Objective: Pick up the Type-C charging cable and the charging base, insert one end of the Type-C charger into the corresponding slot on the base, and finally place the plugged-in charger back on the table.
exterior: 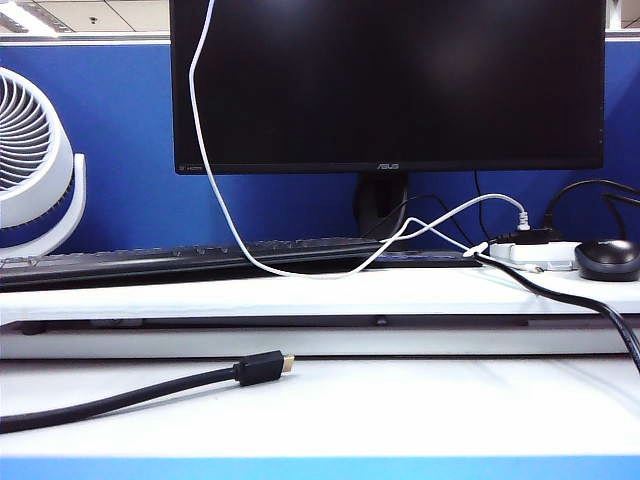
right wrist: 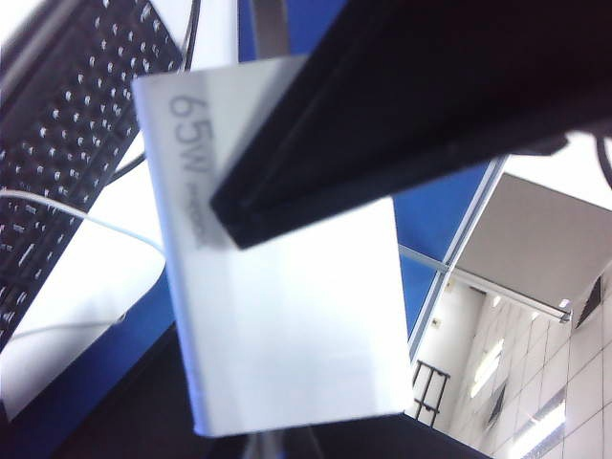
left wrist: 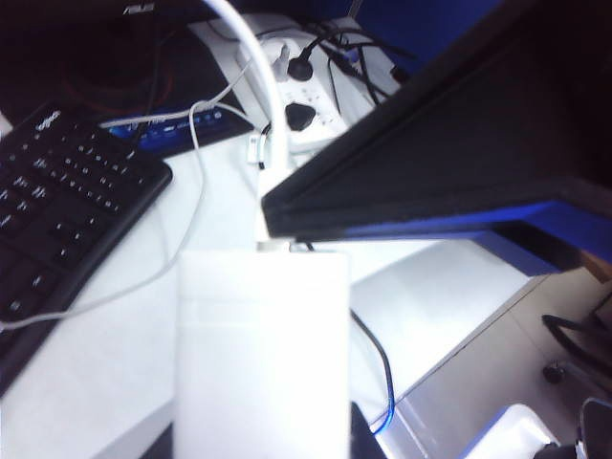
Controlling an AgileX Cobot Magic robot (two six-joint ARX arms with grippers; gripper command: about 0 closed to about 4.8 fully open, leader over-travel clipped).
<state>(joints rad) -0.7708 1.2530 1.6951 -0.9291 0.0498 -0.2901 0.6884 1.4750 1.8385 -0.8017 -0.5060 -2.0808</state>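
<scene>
The black cable [exterior: 130, 392] crosses the left of the front table [exterior: 450, 410]; its right side lies bare.

The charging base [right wrist: 287, 287] looks like smooth, glossy white plastic with grey print; the Type-C charging cable [exterior: 215, 180] has a smooth white rubbery skin; the black cable [exterior: 120, 395] is matt, its plug tip gold metal; the table [exterior: 400, 410] is smooth white laminate; the keyboard [left wrist: 57, 210] is matt black plastic.
</scene>
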